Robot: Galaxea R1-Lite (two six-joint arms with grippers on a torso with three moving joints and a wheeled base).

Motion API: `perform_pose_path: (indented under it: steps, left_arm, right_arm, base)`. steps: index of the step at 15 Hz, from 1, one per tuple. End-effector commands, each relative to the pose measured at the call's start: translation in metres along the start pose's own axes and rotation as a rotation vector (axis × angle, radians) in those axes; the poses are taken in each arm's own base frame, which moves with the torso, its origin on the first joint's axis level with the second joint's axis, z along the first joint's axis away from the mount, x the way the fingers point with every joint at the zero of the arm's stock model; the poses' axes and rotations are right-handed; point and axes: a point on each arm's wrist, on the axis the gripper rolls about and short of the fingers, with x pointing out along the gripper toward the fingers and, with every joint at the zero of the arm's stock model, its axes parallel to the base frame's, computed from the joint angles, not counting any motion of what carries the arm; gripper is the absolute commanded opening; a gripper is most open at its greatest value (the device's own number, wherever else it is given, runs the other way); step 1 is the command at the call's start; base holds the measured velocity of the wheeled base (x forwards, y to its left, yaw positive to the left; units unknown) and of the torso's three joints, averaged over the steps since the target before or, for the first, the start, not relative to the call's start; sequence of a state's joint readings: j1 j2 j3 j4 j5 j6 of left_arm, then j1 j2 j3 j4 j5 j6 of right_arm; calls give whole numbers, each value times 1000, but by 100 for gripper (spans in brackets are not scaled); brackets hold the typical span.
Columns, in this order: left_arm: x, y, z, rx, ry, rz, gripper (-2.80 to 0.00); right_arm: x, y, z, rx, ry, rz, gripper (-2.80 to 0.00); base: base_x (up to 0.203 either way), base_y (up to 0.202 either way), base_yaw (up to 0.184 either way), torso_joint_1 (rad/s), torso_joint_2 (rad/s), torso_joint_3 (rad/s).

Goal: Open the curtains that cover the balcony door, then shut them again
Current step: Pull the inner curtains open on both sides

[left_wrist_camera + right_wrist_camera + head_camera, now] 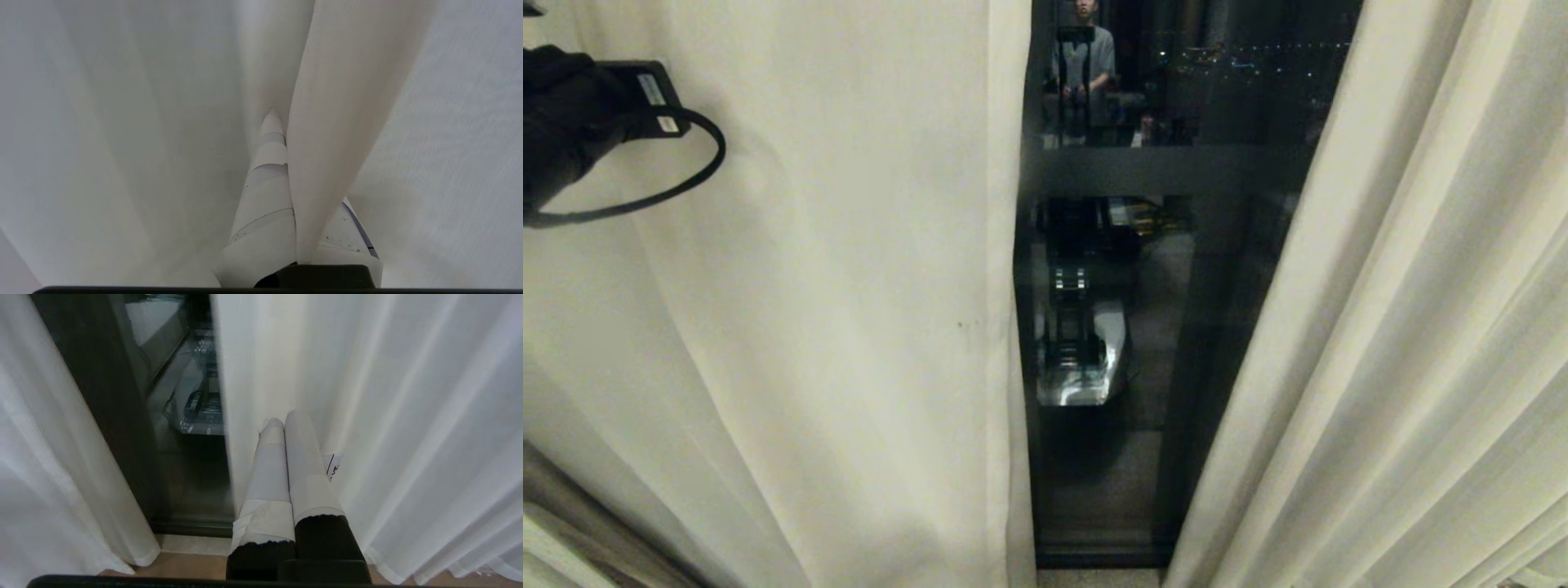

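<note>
Two cream-white curtains hang with a gap between them: the left panel (833,286) and the right panel (1421,327). In the gap shows the balcony door (1160,170), dark-framed glass. My left wrist (572,114) is at the upper left, in front of the left panel. In the left wrist view my left gripper (282,118) is shut on a fold of that curtain (339,122); the fold covers most of one taped finger (265,192). My right gripper (286,418) points level at the right panel near its inner edge (408,416), shut on the curtain.
The glass reflects a standing person (1086,57) and the robot's own body (1078,327). The door's bottom rail (192,528) meets a pale sill and wooden floor (184,567). The left panel's hem (49,477) reaches the floor.
</note>
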State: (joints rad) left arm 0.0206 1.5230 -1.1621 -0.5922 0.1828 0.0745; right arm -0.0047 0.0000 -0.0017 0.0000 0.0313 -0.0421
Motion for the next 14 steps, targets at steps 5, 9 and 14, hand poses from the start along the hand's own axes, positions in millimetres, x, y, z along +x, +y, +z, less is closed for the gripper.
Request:
perform_pose_path:
  steps: [5, 9, 14]
  left_arm:
    - [9, 6, -7, 6, 12, 26, -280]
    - [10, 15, -7, 11, 11, 44, -280]
    - [10, 17, -7, 12, 11, 53, -280]
  right_arm:
    - [0, 0, 0, -1, 2, 1, -280]
    - [0, 0, 0, -1, 2, 1, -280]
    - [0, 0, 0, -1, 2, 1, -280]
  base:
    - [0, 191, 0, 1, 4, 3]
    - [0, 187, -1, 0, 3, 5]
    - [0, 189, 0, 3, 5, 2]
